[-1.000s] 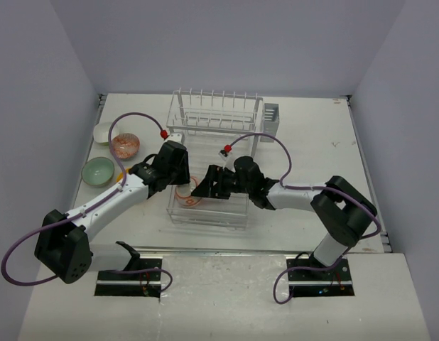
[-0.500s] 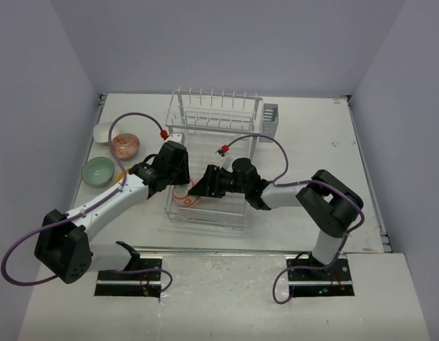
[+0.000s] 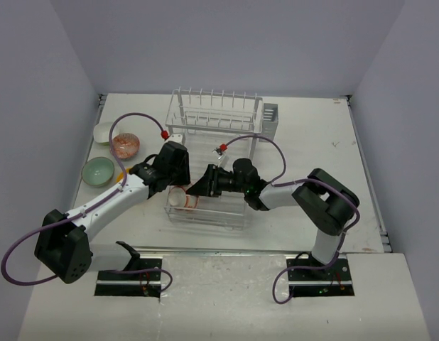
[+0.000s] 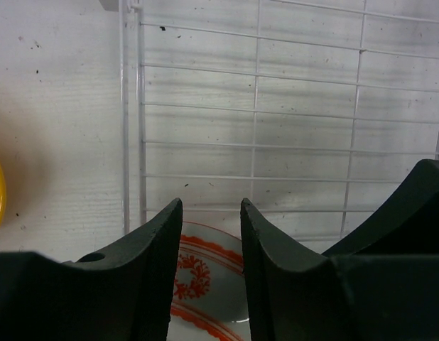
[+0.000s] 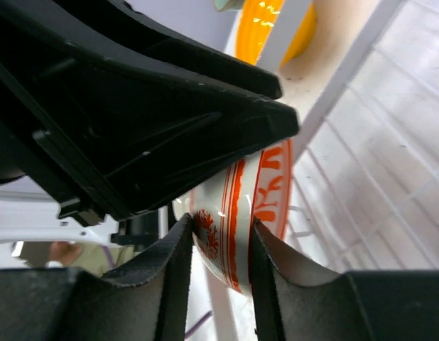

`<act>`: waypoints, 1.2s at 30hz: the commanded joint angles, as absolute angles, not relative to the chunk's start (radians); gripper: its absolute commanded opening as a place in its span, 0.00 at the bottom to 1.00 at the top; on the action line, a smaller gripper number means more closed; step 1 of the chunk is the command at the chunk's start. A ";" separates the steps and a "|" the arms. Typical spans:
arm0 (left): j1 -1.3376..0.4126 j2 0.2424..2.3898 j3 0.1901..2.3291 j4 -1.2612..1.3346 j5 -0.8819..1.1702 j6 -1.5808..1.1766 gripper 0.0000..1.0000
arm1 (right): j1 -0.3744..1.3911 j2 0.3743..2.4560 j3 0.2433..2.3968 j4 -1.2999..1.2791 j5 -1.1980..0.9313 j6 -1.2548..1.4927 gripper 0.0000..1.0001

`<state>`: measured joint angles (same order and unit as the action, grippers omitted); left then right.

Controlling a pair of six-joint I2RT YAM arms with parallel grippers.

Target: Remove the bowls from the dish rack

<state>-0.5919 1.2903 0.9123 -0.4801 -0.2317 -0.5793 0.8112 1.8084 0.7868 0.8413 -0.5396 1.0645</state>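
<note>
On the near lower tray of the rack [image 3: 214, 117], the white bowl with orange-red pattern [image 3: 180, 199] stands tilted on edge. The right fingers [image 5: 170, 277] are closing on its wall, one on each face. The left fingers [image 4: 159, 270] hang partly open just over the same bowl; whether they grip it I cannot tell. On the counter [image 3: 312, 142] left of the rack sit a yellow bowl [image 5: 273, 32], a mint bowl [image 3: 99, 170], then a reddish patterned bowl [image 3: 125, 145] and a pale bowl [image 3: 102, 132]. A grey holder [image 3: 271, 117] hangs at the rack's far right.

Arms stretched inward (wrists nearly meeting), left fingers [image 4: 152, 273] part-open, right fingers [image 5: 170, 288] closing
</note>
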 commanded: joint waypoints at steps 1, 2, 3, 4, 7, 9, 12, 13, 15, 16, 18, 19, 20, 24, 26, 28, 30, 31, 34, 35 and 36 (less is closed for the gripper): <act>-0.598 1.279 0.919 -0.477 -0.239 -0.560 0.40 | 0.811 1.845 0.818 0.894 -0.591 1.115 0.31; -0.598 1.279 0.919 -0.477 -0.239 -0.558 0.40 | 0.810 1.851 0.822 0.896 -0.613 1.121 0.29; -0.598 1.278 0.920 -0.479 -0.241 -0.558 0.40 | 0.811 1.855 0.824 0.896 -0.618 1.129 0.28; -0.598 1.276 0.920 -0.480 -0.241 -0.558 0.40 | 0.810 1.864 0.828 0.896 -0.650 1.138 0.28; -0.598 1.275 0.920 -0.483 -0.245 -0.557 0.41 | 0.811 1.884 0.833 0.899 -0.687 1.155 0.26; -0.598 1.275 0.923 -0.483 -0.248 -0.557 0.40 | 0.811 1.890 0.828 0.905 -0.701 1.157 0.26; -0.598 1.276 0.925 -0.482 -0.245 -0.558 0.41 | 0.813 1.907 0.816 0.934 -0.727 1.167 0.27; -0.598 1.279 0.927 -0.483 -0.245 -0.558 0.41 | 0.813 1.911 0.816 0.934 -0.732 1.173 0.27; -0.598 1.282 0.930 -0.483 -0.238 -0.558 0.41 | 0.813 1.927 0.815 0.965 -0.753 1.186 0.27; -0.597 1.284 0.931 -0.483 -0.235 -0.561 0.41 | 0.811 1.933 0.807 0.976 -0.755 1.193 0.25; -0.598 1.282 0.933 -0.482 -0.232 -0.568 0.41 | 0.813 1.937 0.804 0.997 -0.765 1.204 0.19; -0.598 1.282 0.933 -0.479 -0.232 -0.572 0.41 | 0.813 1.939 0.802 1.003 -0.767 1.209 0.15; -0.598 1.279 0.934 -0.476 -0.233 -0.574 0.42 | 0.813 1.942 0.801 1.014 -0.770 1.216 0.10; -0.598 1.263 0.936 -0.463 -0.244 -0.586 0.42 | 0.813 1.941 0.801 1.032 -0.772 1.218 0.00; -0.598 1.255 0.937 -0.454 -0.242 -0.591 0.43 | 0.811 1.936 0.801 1.034 -0.767 1.218 0.00; -0.598 1.249 0.939 -0.449 -0.239 -0.594 0.43 | 0.813 1.930 0.802 1.034 -0.769 1.216 0.00; -0.598 1.243 0.937 -0.443 -0.238 -0.597 0.43 | 0.813 1.922 0.798 1.034 -0.762 1.213 0.00; -0.598 1.238 0.937 -0.443 -0.236 -0.600 0.43 | 0.811 1.919 0.795 1.034 -0.762 1.213 0.00; -0.598 1.210 0.925 -0.431 -0.233 -0.601 0.45 | 0.811 1.908 0.785 1.040 -0.756 1.212 0.00; -0.598 1.194 0.922 -0.425 -0.233 -0.601 0.45 | 0.811 1.907 0.785 1.042 -0.758 1.209 0.00; -0.598 1.187 0.919 -0.423 -0.235 -0.601 0.46 | 0.811 1.904 0.782 1.040 -0.756 1.206 0.00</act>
<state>-0.5919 1.2377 0.9127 -0.4740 -0.2314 -0.5873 0.8173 1.9064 0.8108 1.0931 -0.7540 1.2186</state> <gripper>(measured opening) 0.452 0.052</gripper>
